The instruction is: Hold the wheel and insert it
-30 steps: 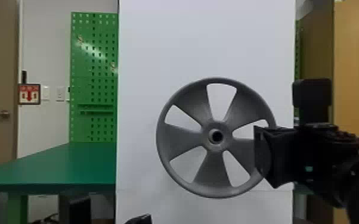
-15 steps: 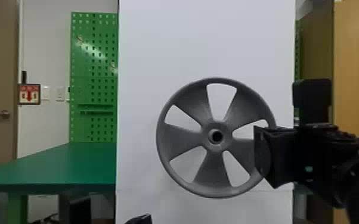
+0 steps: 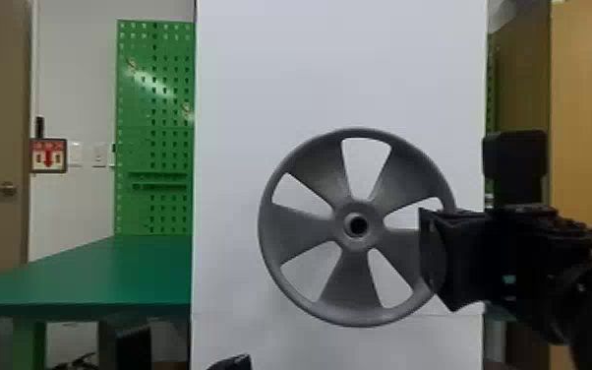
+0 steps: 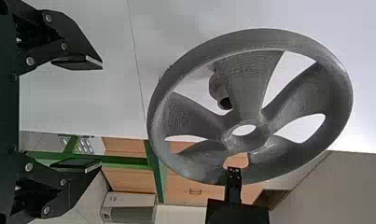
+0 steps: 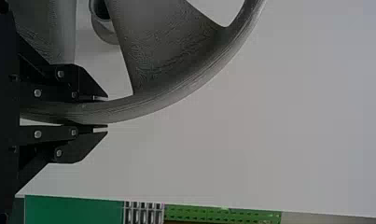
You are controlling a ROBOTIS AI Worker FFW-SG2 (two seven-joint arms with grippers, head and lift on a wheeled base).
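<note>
In the head view, the right gripper is at the right side of the grey five-spoked wheel, which stands upright before the white panel. Seen from the right wrist, the right gripper is shut on the rim of the wheel, one finger on each side. A dark tip of the left gripper pokes in at the head view's bottom edge. From the left wrist, the left gripper stands open with nothing between its fingers, apart from the wheel. Through a wheel opening a short grey round peg shows on the panel.
The tall white panel stands behind the wheel. A green table and a green pegboard are at the left. A wooden cabinet stands at the right, behind the right arm.
</note>
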